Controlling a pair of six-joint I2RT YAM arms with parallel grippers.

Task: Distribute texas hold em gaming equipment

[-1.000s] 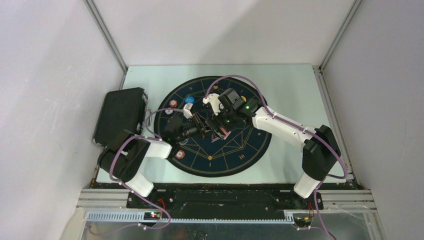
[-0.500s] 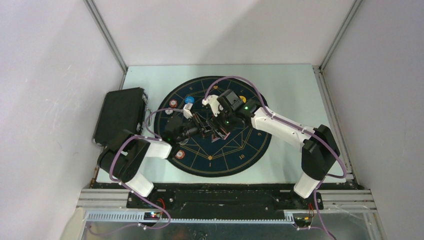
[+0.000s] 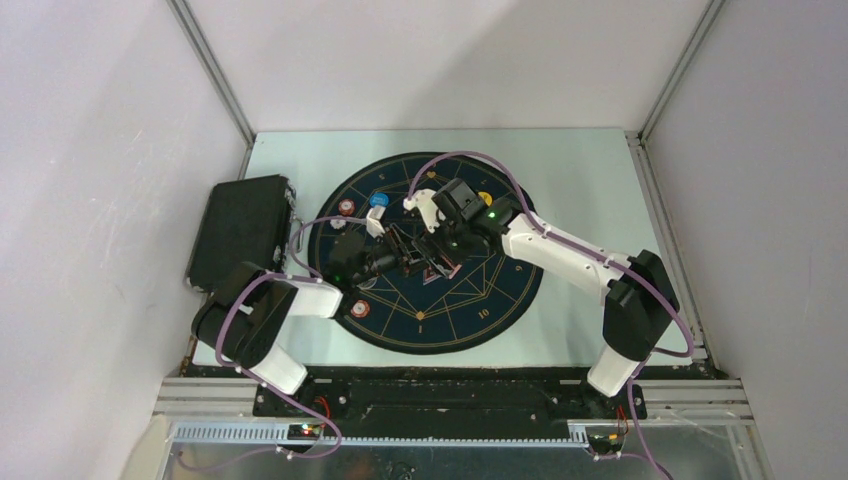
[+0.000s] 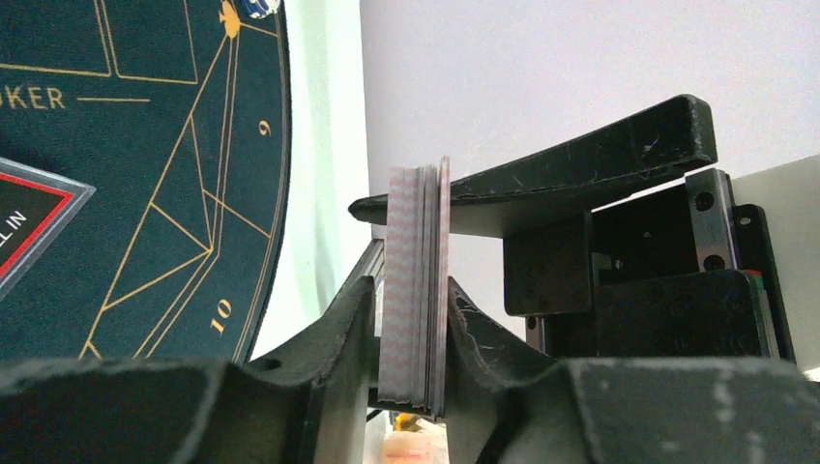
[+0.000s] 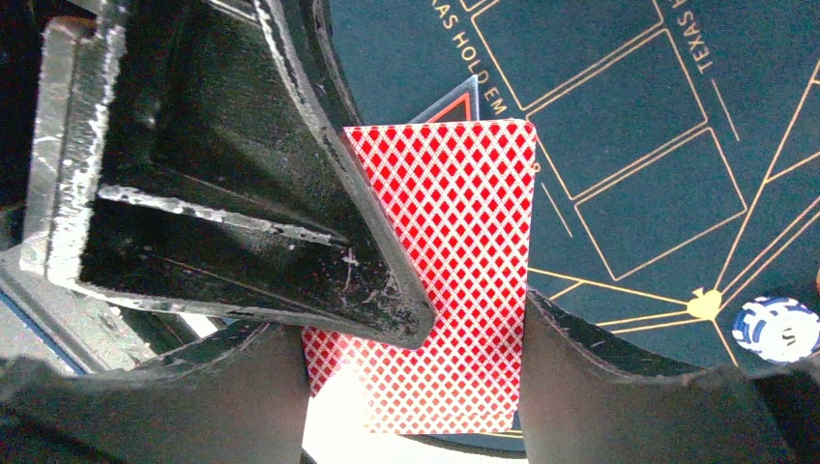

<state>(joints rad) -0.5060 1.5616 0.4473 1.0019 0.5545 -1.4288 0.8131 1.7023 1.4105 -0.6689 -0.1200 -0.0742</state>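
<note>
- My left arm [image 3: 262,318] reaches right, folded low, and the left gripper [image 4: 411,309] pinches the playing cards [image 5: 454,213] by their faces
- My right arm [image 3: 570,258] stretches left, and the right gripper [image 3: 438,252] meets it tip to tip, fingers against the cards' edges

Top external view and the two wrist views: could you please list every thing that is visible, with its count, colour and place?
table: one, pale green, under everything
round mat: one, dark with gold lines, table centre
case: one, black, rectangular, at the table's left edge
red-and-white poker chips: two, one far left on the mat, one on its near-left rim
blue poker chip: one, beside the farther red-and-white chip
triangular token: one, black with red border, mat centre
deck of playing cards: one, red-and-white diamond backs, above the mat
left gripper: black, closed on the deck's faces
right gripper: black, apparently closed on the deck's side edges
</note>
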